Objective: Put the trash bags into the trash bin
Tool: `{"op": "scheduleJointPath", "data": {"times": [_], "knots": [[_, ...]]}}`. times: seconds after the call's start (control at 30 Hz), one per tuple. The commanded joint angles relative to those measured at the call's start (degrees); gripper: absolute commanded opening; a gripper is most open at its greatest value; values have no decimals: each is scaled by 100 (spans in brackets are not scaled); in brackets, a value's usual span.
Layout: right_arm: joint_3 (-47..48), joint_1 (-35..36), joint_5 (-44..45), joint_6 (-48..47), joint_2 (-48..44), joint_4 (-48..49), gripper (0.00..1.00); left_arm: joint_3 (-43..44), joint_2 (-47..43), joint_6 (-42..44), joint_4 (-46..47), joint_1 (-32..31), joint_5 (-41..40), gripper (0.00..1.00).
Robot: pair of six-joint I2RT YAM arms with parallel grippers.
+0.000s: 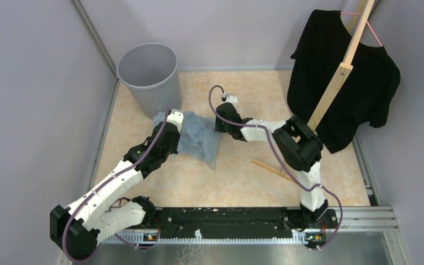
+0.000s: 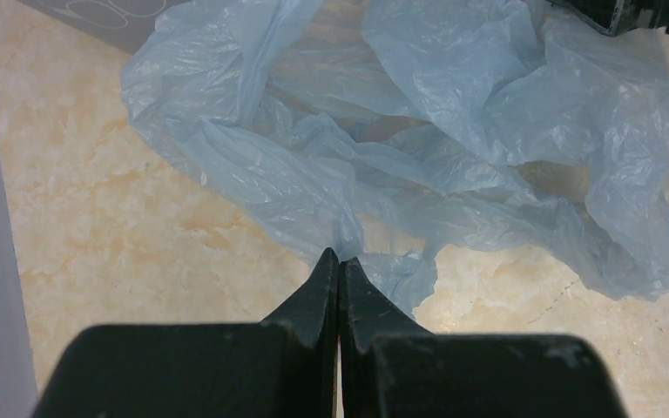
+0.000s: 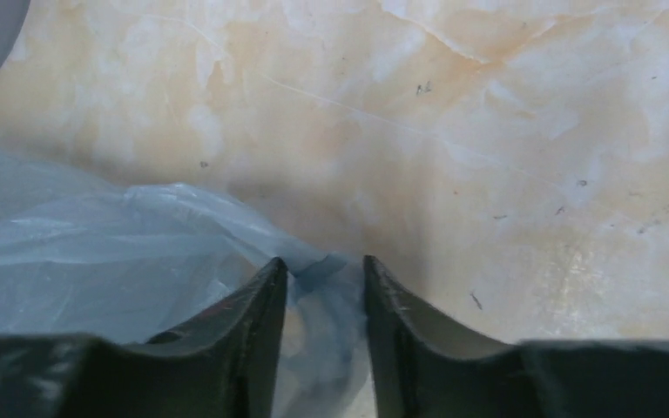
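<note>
Left pincer [image 2: 340, 258] clamped on bags [image 2: 453, 122] — one heap, count unclear. Right pincer [image 3: 324, 266] apart, film edge between — open table [image 3: 505, 131] ahead. One bin [image 1: 155, 96] just beyond left pincer.

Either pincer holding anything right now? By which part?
Left pincer pinches the bag by a bunched fold at its edge. Right pincer has film between its jaws, but they stand apart: no grip yet.
</note>
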Motion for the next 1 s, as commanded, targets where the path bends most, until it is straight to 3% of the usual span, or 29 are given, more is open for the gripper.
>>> {"op": "scheduleJointPath", "data": {"times": [0.0,0.2,0.27,0.47,0.57,0.67,0.83,0.9,0.97], "knots": [[285,1,-33,-173,185,-175,31,-46,-256,60,257,37,-59,0],[203,232,984,-1138,-793,-378,0,-82,-540,-75,310,32,32,0],[-138,327,1323,-1409,-1266,-211,0,-119,-619,-135,337,30,163,0],[-1007,331,834,-1269,-1999,-199,0,-102,-468,-899,248,46,630,0],[-507,316,1171,-1661,-1883,-690,0,-31,-44,-1323,414,101,1083,0],[1313,322,1701,-2325,-1774,-2088,0,1070,503,-1406,240,342,1497,0],[4233,678,1213,-3571,-2419,-2985,0,4805,1113,-861,-150,403,2225,0],[4516,1161,1103,-4206,-2851,-2615,0,5496,992,-726,400,405,3021,0],[3983,1556,959,-4682,-3408,-1940,0,5162,575,-884,1173,399,3415,0]]}}
